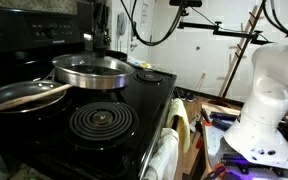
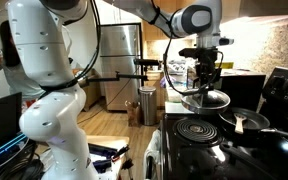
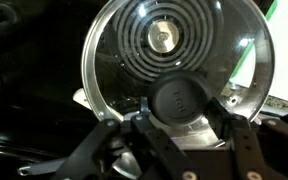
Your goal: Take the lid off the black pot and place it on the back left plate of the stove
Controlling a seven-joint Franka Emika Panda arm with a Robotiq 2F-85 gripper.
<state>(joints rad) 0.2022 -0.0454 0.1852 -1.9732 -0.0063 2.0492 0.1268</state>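
The tool (image 3: 181, 112) pinches the lid (image 3: 109, 60) by its knob (image 3: 179, 95), holding it over a coil (image 3: 162, 38) that shows through the glass. Lower it level and centred there. Loosen the grip only once the rim rests.

No text, brand, number or sign can be read in either exterior view. Pale marks on the stove panel (image 1: 42, 30) in an exterior view are too small to read. In the wrist view, a faint mark at the centre of the knob (image 3: 181, 98) of the lid (image 3: 124, 50) reads "T-fal".
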